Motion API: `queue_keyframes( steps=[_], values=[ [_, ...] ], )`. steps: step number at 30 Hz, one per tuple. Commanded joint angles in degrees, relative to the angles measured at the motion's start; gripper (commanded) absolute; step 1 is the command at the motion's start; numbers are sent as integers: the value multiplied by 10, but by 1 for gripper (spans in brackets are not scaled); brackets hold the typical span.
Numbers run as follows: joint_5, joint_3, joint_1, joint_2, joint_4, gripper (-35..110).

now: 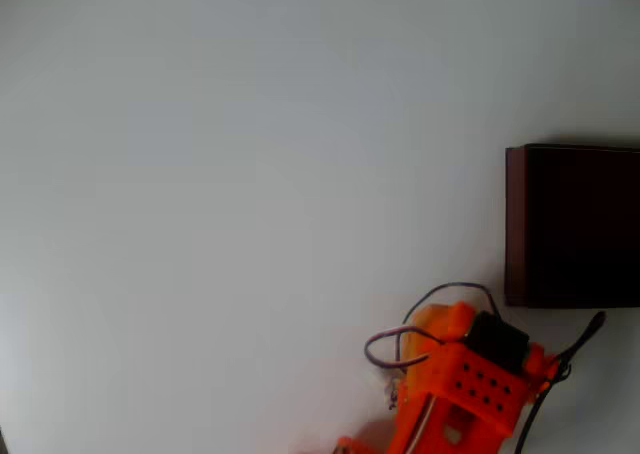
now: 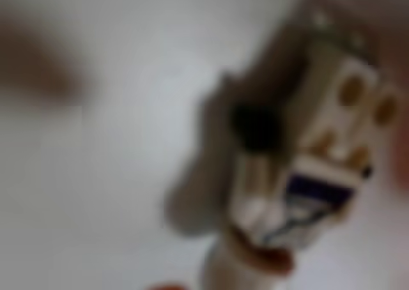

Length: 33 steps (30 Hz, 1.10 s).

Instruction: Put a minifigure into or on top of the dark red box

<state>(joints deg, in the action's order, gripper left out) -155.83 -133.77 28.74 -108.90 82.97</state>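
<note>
The plain white desk (image 1: 250,174) takes up nearly all of the overhead view, its surface smooth and evenly lit. At the right edge of that view sits the dark red box (image 1: 515,224), a rectangular container with thin dark red walls and an almost black inside; it is cut off by the right edge of the picture, and its left wall shows as a narrow reddish strip.

Below and to the left of the box, at the bottom of the overhead view, the bright orange plastic arm (image 1: 470,384) reaches in from the lower edge, carrying a black block on top and thin dark and grey cables (image 1: 395,349) that loop out to its left and right. The arm's top is just beside the box's lower left corner, apart from it.

The wrist view is strongly blurred. Very close to the lens is the small whitish-grey toy minifigure (image 2: 319,175) with yellowish round marks, a dark band and a dark round spot, tilted, with the white desk behind it and its shadow to the left. It appears raised off the desk near the camera, outside the box. Whether the gripper's jaws are clamped on it cannot be told from these pictures.
</note>
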Motion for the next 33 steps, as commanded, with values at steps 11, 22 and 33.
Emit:
queue_keyframes(
  steps=[11, 22, 33],
  values=[
    [-69, -37, -34, -30, -25, 25],
    [-103, -183, -74, -137, -222, 25],
    [-49, -227, -45, -155, -307, 25]
  ],
)
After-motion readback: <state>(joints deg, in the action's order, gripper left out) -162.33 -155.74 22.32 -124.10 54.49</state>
